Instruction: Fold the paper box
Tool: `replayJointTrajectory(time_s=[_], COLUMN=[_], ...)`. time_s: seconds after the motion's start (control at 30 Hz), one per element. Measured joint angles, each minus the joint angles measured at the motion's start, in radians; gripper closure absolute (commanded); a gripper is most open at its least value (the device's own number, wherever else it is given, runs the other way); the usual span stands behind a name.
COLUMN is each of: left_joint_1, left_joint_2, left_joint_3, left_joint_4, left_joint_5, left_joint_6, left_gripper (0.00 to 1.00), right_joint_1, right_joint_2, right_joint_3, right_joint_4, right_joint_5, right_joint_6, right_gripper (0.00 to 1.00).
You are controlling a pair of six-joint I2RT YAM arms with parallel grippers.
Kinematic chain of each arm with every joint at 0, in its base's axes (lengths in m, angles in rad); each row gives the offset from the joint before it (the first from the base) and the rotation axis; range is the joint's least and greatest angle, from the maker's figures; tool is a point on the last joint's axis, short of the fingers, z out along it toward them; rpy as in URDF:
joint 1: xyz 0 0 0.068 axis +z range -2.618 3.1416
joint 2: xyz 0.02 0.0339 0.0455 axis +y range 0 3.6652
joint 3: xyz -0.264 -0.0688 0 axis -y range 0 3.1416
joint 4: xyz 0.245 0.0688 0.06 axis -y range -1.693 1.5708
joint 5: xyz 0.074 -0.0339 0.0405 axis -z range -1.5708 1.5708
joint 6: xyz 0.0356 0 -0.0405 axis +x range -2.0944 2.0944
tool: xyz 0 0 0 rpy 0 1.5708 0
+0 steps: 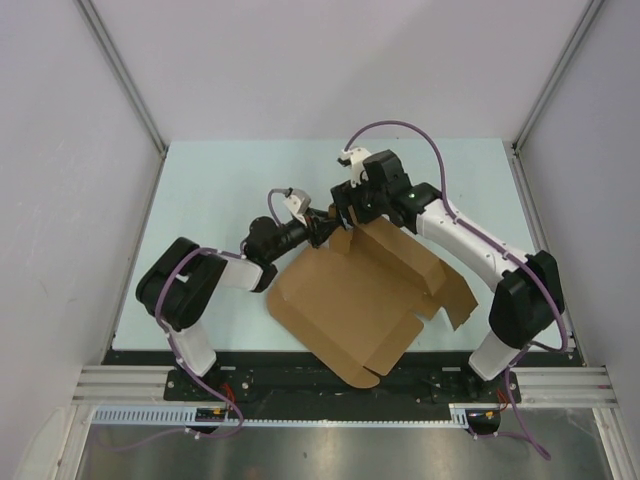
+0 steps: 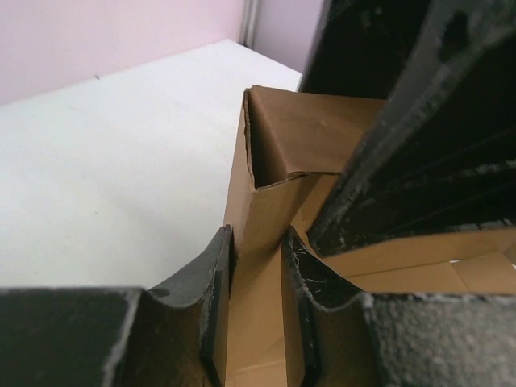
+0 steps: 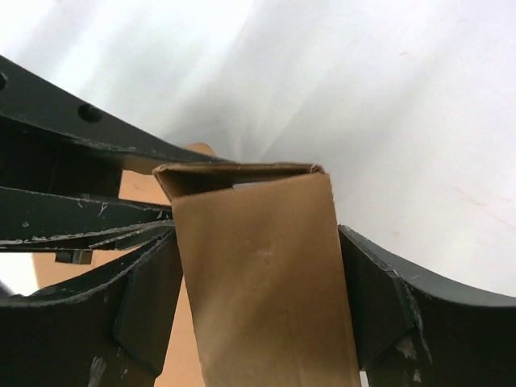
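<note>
The paper box (image 1: 350,300) is a brown cardboard sheet lying mid-table, its far side wall folded up into a hollow strip. My left gripper (image 1: 320,228) comes in from the left at that wall's far corner. In the left wrist view the left gripper (image 2: 256,242) is shut on the upright wall of the paper box (image 2: 278,145), with both pads against it. My right gripper (image 1: 348,210) reaches over the same corner from the right. In the right wrist view the right gripper (image 3: 258,234) spans the folded wall of the paper box (image 3: 258,282), which fills the gap and touches both fingers (image 3: 153,298).
The pale table (image 1: 220,190) is bounded by grey walls with metal posts at the back corners. A black and aluminium rail (image 1: 340,385) carrying both arm bases runs along the near edge. The right gripper's dark fingers (image 2: 419,161) crowd the left wrist view.
</note>
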Motion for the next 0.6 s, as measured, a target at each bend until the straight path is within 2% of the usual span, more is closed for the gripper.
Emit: replayJointTrajectory(time_s=[0.3, 0.6], left_joint_1=[-0.037, -0.054], left_joint_2=[-0.032, -0.032], left_joint_3=[-0.015, -0.012], left_joint_4=[-0.036, -0.117], left_joint_5=[-0.183, -0.291], left_joint_6=[0.111, 0.156], left_gripper=[0.95, 0.95], right_joint_1=[0.163, 0.168], right_joint_2=[-0.096, -0.112], right_joint_3=[0.000, 0.000], right_joint_4=[-0.045, -0.060], right_joint_5=[0.356, 0.432], right_joint_6=[-0.070, -0.078], right_gripper=[0.19, 0.18])
